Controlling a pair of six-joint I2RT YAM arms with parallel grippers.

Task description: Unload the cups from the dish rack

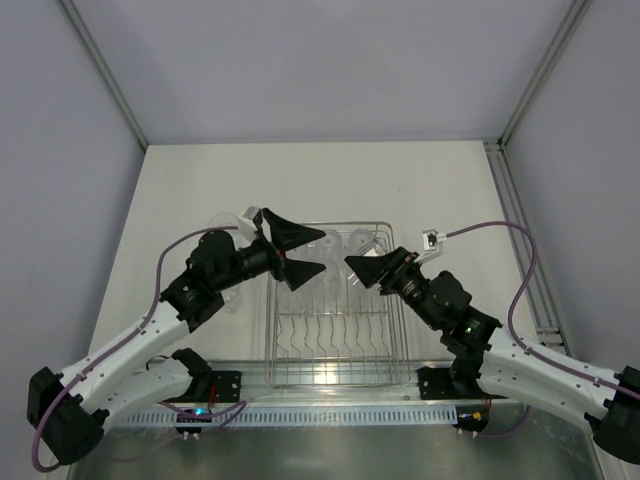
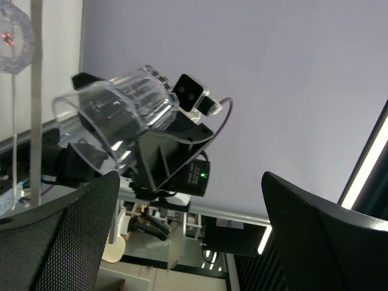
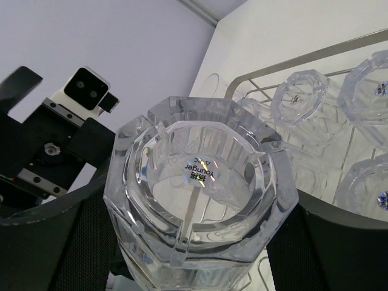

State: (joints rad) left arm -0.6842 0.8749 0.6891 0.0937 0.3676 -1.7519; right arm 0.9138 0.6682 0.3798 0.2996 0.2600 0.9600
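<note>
My right gripper is shut on a clear, faceted cup, which is held up off the rack with its base toward the camera. The left wrist view shows that same cup tilted in the right fingers. My left gripper is open and empty over the back left part of the dish rack, facing the right gripper a short way off. More cups stand upside down in the rack's far end.
A faint clear cup stands on the white table left of the rack. The rack's curved prongs fill its near half. Cables loop from both wrists, and grey walls enclose the table on three sides.
</note>
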